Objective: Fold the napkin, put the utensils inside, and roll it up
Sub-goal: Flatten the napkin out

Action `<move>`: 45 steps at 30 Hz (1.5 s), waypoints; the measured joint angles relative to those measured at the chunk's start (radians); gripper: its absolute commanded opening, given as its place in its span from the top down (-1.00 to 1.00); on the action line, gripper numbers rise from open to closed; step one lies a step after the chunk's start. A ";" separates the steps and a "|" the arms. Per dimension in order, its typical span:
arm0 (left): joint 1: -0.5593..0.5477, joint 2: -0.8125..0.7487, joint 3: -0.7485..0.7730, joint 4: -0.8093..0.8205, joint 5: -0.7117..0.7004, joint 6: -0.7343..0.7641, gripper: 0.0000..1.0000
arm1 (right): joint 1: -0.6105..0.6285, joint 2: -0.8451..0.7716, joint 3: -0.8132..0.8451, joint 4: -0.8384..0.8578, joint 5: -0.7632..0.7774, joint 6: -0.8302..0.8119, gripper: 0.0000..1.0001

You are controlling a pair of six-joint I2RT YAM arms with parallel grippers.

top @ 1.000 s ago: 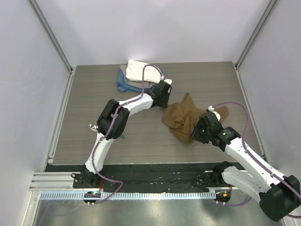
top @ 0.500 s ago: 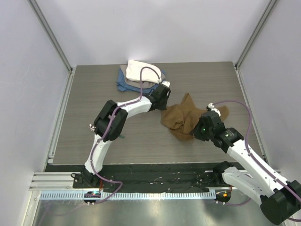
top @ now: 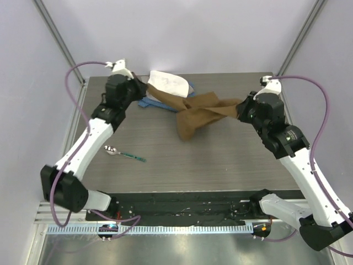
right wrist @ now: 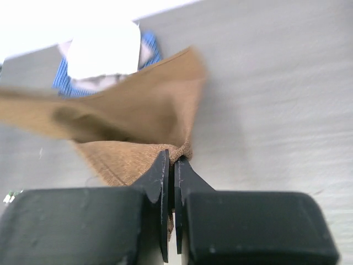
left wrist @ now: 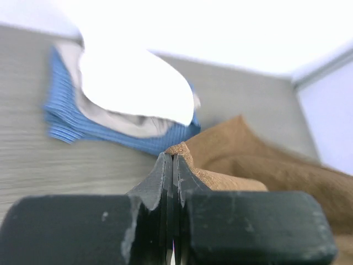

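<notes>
The tan-brown napkin [top: 193, 113] hangs stretched in the air between both grippers, sagging in the middle over the table. My left gripper [top: 144, 88] is shut on its left corner, seen pinched in the left wrist view [left wrist: 182, 150]. My right gripper [top: 238, 109] is shut on its right corner, which bulges at the fingertips in the right wrist view [right wrist: 177, 152]. The spoon [top: 122, 153], silver bowl and thin green handle, lies on the table at the front left, apart from both grippers.
A white cloth [top: 168, 83] lies on a blue cloth [top: 148, 101] at the back middle of the table, just behind the napkin's left end. They also show in the left wrist view [left wrist: 132, 83]. Grey walls close in the table.
Both arms have risen and swung apart, the left to the far left, the right to the far right. The napkin went from a crumpled heap on the table to stretched and lifted.
</notes>
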 measured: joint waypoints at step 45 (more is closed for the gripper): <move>0.299 -0.353 -0.332 -0.264 0.174 -0.042 1.00 | -0.098 0.417 -0.028 0.108 -0.131 -0.126 -0.40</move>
